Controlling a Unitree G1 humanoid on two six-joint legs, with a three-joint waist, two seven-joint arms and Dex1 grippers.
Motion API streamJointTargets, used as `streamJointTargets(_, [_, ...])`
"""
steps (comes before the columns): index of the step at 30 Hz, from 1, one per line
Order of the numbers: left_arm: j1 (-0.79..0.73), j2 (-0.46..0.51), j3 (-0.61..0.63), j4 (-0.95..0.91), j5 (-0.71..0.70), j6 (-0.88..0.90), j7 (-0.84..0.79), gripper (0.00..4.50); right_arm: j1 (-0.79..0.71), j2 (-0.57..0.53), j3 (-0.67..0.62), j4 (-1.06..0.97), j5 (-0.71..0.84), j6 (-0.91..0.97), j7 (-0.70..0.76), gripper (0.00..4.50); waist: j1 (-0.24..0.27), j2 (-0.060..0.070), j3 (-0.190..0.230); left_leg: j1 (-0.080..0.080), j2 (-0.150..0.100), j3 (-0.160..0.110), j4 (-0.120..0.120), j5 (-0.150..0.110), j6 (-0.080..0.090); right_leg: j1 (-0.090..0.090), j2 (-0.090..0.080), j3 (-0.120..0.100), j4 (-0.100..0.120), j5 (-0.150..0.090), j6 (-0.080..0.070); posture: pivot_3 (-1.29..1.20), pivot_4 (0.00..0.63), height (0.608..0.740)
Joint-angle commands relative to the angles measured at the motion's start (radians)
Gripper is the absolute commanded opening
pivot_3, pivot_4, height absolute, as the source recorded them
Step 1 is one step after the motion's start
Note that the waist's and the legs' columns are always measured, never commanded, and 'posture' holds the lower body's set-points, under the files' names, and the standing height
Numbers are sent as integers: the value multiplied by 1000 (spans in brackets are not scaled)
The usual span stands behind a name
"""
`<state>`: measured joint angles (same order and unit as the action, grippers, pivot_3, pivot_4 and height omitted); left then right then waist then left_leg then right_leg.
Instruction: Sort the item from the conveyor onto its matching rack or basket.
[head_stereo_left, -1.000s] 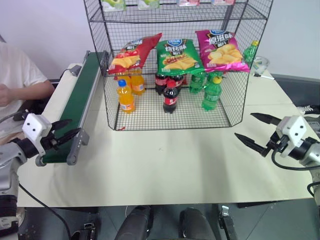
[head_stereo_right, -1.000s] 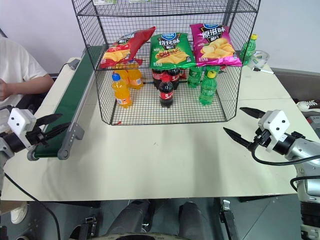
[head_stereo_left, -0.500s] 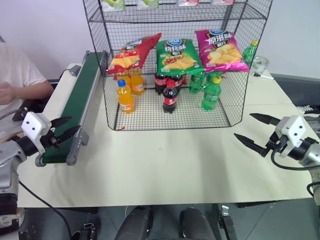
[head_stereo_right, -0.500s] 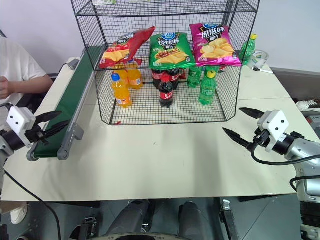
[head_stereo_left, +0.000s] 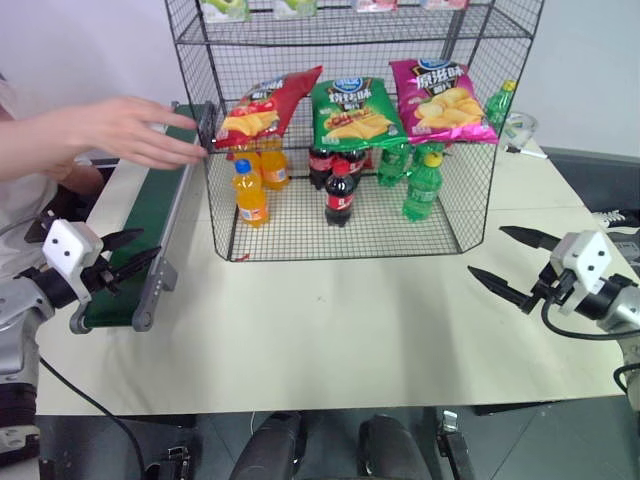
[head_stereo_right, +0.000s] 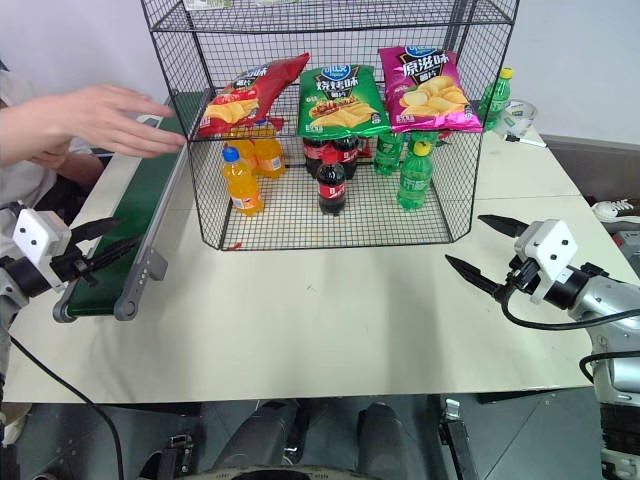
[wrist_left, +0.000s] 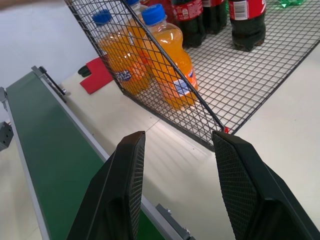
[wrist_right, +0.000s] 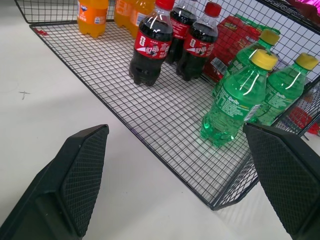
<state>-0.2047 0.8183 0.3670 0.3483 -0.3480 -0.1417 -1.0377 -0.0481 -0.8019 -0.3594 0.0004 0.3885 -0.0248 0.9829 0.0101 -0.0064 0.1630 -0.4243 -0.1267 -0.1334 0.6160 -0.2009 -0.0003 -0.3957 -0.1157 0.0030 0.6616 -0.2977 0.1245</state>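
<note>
1. The red snack bag (head_stereo_left: 266, 106) already lies on the middle tier of the wire rack (head_stereo_left: 480, 160), at the left end of a row with the green chip bag (head_stereo_left: 356, 112) and the magenta chip bag (head_stereo_left: 440, 100). It sits tilted, its top corner raised toward the rack's middle and its long axis slanting down to the rack's left front edge.

2. The conveyor (head_stereo_left: 150, 215) runs along the left side of the desk (head_stereo_left: 350, 330), its long axis going away from the robot, just beside the rack's left wall. The stretch of belt in view carries no bag; a person's hand (head_stereo_left: 125, 130) reaches over its far end toward the rack.

3. The left end effector (head_stereo_left: 128, 262) hovers at the conveyor's near end with its fingers (wrist_left: 125, 195) moderately apart and nothing between them, aimed forward and inward at the rack's lower left corner and the orange soda bottles (wrist_left: 167, 70).

4. The right end effector (head_stereo_left: 518, 262) hangs over the desk's right side, well apart from the belt, fingers spread wide and empty, facing the green soda bottles (wrist_right: 235, 97).

5. Judged from this, the left arm is the nearer one for anything on the belt: a new item would lie ahead of it along the belt, and the red bag's tier is ahead, up and to its right.
</note>
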Motion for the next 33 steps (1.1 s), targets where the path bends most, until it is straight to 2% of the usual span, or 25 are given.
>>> streamJointTargets(1, [-14, 3, 8, -32, -12, -2, 14, 2190, -16, -4, -11, -41, 13, -1, -9, 4500, 0, 0, 0, 0, 0, 0, 0, 0, 0, 0, 0, 0, 0, 0, 0, 0, 150, 740])
streamJointTargets(15, [-25, -16, 21, -77, -24, 26, 58, 2190, -61, 5, 20, -20, 5, -7, -9, 4500, -2, 0, 0, 0, 0, 0, 0, 0, 0, 0, 0, 0, 0, 0, 0, 0, 150, 740])
streamJointTargets(27, [-19, -33, 11, -111, -28, 30, 71, 2190, -74, 7, 27, -54, 64, 42, 10, 4500, 0, 0, 0, 0, 0, 0, 0, 0, 0, 0, 0, 0, 0, 0, 0, 0, 150, 740])
streamJointTargets(33, [-10, -36, 12, -126, -26, 36, 83, 2190, -53, 11, 30, -131, 158, 126, 60, 4500, 0, 0, 0, 0, 0, 0, -1, 0, 0, 0, 0, 0, 0, 0, 0, 0, 150, 740])
